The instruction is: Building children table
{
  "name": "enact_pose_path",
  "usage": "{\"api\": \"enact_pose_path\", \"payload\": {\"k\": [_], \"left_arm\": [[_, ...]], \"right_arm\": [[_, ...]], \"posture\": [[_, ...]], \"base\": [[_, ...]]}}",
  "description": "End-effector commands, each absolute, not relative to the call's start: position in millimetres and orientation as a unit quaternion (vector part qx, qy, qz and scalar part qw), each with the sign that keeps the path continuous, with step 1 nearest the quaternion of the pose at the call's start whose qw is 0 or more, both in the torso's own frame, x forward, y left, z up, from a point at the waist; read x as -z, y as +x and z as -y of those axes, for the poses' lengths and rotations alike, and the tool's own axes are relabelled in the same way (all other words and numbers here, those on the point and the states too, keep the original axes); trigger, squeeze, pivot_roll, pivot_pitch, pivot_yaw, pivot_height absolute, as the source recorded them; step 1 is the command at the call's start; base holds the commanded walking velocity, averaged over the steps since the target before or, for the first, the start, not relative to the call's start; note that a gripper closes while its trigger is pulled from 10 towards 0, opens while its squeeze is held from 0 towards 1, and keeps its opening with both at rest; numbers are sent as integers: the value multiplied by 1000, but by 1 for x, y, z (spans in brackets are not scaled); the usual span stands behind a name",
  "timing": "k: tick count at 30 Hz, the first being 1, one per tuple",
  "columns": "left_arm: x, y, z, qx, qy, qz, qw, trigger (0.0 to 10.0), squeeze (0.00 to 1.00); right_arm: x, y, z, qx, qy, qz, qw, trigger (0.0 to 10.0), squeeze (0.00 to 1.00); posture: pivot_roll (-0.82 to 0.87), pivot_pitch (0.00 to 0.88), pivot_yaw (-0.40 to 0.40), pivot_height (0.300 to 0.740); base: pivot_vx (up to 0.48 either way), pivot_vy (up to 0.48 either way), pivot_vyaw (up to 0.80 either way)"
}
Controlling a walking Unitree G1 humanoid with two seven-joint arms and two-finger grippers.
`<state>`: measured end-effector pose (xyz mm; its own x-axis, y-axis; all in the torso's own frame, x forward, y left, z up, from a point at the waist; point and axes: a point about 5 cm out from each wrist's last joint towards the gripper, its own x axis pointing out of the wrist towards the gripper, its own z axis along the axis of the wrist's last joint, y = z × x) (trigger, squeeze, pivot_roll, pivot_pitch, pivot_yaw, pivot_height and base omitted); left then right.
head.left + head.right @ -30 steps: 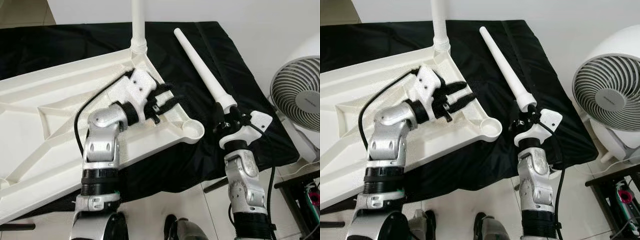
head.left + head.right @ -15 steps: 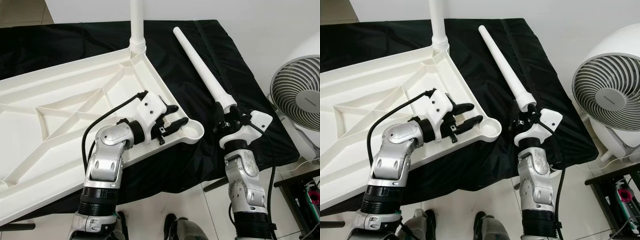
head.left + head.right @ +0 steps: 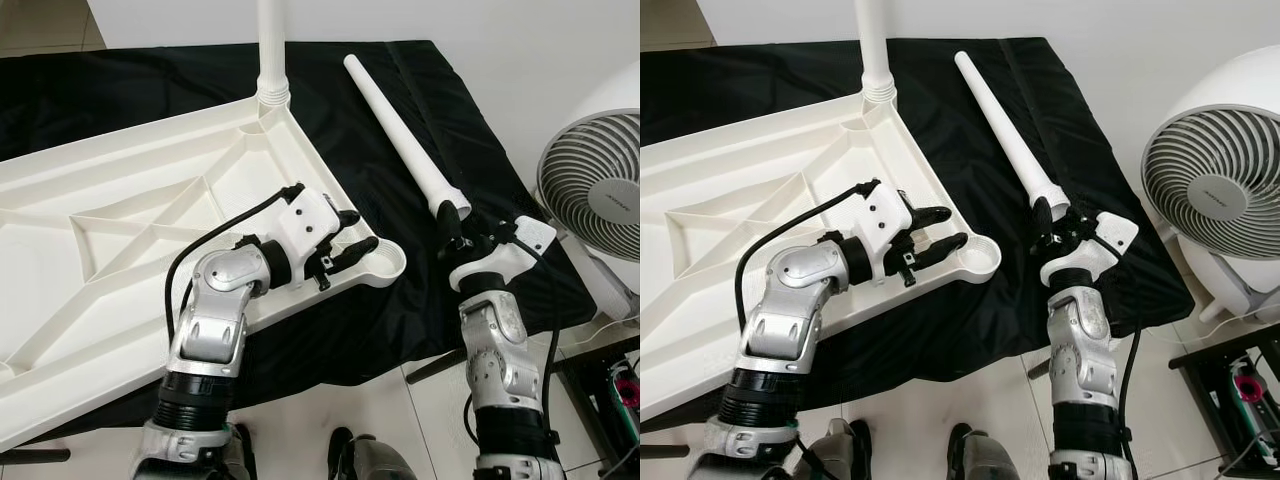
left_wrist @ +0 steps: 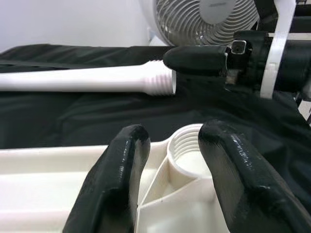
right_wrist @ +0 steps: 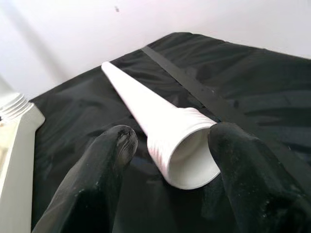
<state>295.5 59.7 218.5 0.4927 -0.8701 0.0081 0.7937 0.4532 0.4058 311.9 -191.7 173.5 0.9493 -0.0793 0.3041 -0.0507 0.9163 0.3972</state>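
I've got the left tool [image 3: 345,250] spread wide at the tabletop's [image 3: 120,240] empty corner socket [image 3: 383,262], not holding it. Right tool [image 3: 1058,222] straddles the loose leg's [image 3: 400,140] threaded end just beside that socket, fingers apart, probably not gripping yet.

The tabletop [image 3: 120,240] is white moulded plastic, smooth with a satin sheen, ribbed on its upturned underside. Its corner socket [image 4: 189,155] carries a moulded thread. The loose leg [image 3: 1000,125] is the same white plastic, smooth, with a threaded end. The cloth [image 3: 420,120] is black, slightly shiny fabric, slightly creased. The 2 arms are brushed silver metal. The fingers [image 5: 104,170] are glossy black plastic. The fan [image 3: 1215,180] has a white plastic grille. The floor [image 3: 400,420] is pale glossy tile.
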Motion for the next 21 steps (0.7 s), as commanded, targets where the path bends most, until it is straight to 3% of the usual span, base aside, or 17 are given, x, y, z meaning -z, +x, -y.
{"api": "enact_pose_path", "payload": {"k": [1, 21], "left_arm": [[-221, 294, -57, 485, 171, 116, 850, 10000, 0], [-227, 295, -61, 473, 185, 125, 852, 10000, 0]], "right_arm": [[-166, 312, 193, 9, 222, 142, 965, 10000, 0], [-161, 334, 191, -28, 280, 109, 953, 10000, 0]], "posture": [[92, 214, -27, 740], [123, 211, -35, 740]], "base": [[0, 0, 0], [0, 0, 0]]}}
